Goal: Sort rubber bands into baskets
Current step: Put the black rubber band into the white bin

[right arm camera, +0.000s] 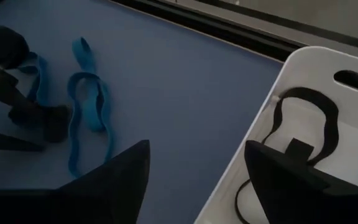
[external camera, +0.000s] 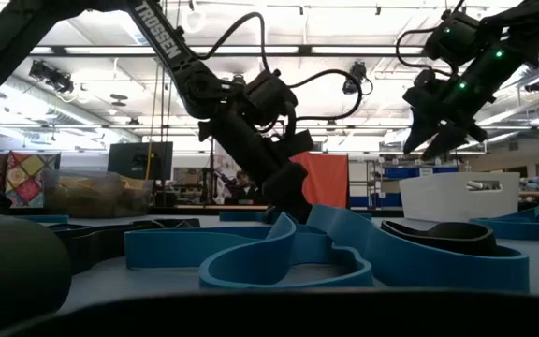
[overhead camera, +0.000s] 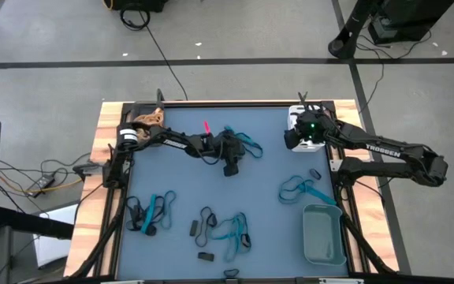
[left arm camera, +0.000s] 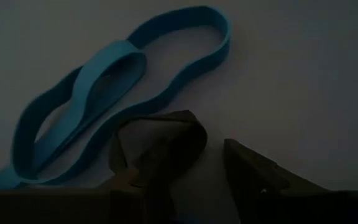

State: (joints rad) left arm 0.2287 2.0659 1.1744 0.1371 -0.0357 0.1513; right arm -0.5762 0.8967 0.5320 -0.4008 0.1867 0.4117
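— What carries it all?
— A table (overhead camera: 211,177) with a grey-blue top and pale wooden side edges.
— What lies on it?
— Rubber bands, scattered: a blue pair (overhead camera: 243,144) near the far middle, a blue and black cluster (overhead camera: 150,211) at the near left, another mix (overhead camera: 225,227) at the near centre, and a blue tangle (overhead camera: 302,190) at the right.
— And the baskets?
— A white basket (overhead camera: 297,115) in the far right corner, a grey-teal basket (overhead camera: 324,234) at the near right, a dark one (overhead camera: 142,110) at the far left corner.
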